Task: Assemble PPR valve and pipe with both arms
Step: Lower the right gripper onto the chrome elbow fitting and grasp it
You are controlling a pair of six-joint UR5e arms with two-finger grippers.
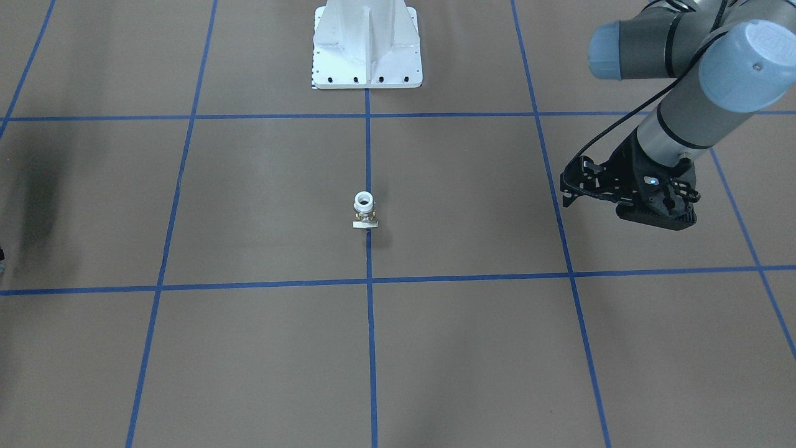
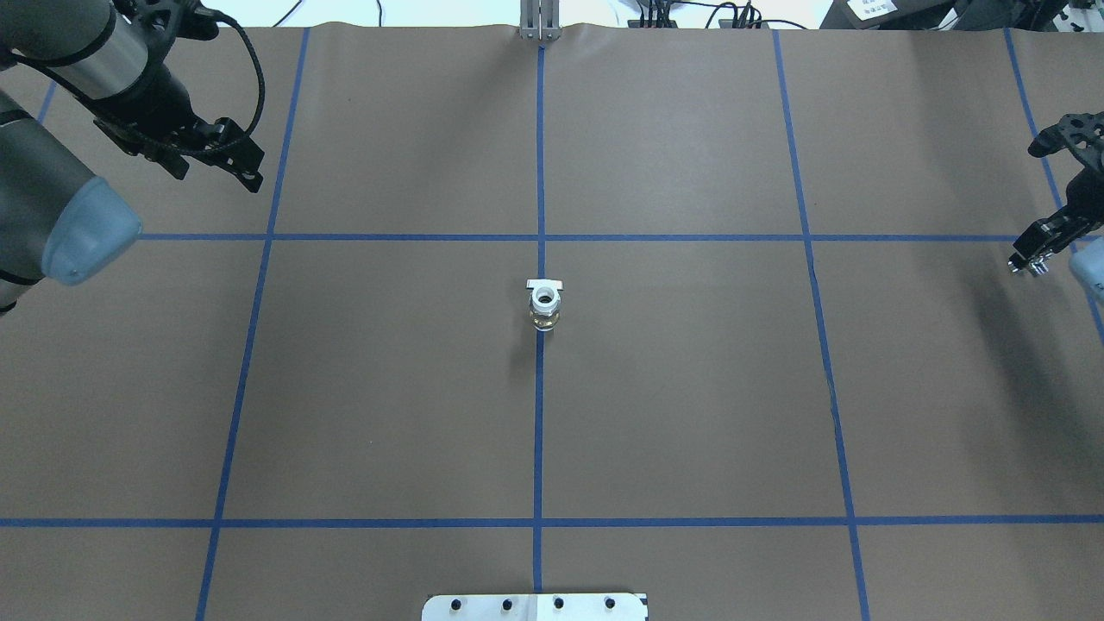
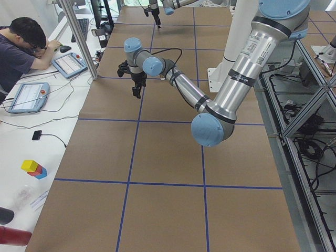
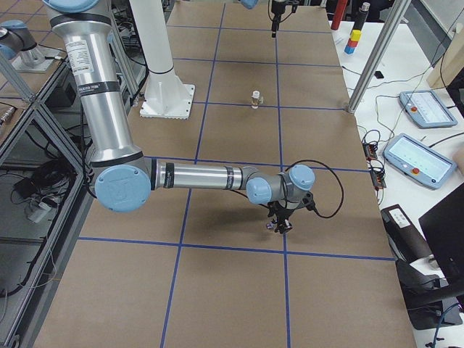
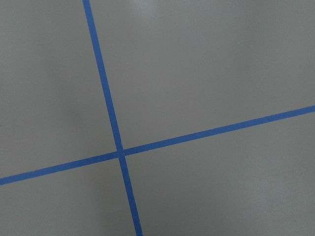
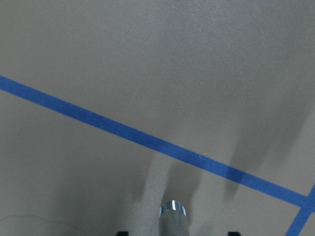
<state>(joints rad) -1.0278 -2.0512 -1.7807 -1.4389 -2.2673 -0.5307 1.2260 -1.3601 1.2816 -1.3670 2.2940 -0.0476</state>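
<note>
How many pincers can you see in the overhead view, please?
2: the left pincer is in the far-left area, and the right pincer is at the right edge, open around the pipe.

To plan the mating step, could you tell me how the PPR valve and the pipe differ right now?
The PPR valve stands free in the middle of the table; the pipe stands between the right gripper's open fingers, far to the side. The valve has a white collar, brassy body and pale tab; the pipe is a plain silvery stub. Both are small.
</note>
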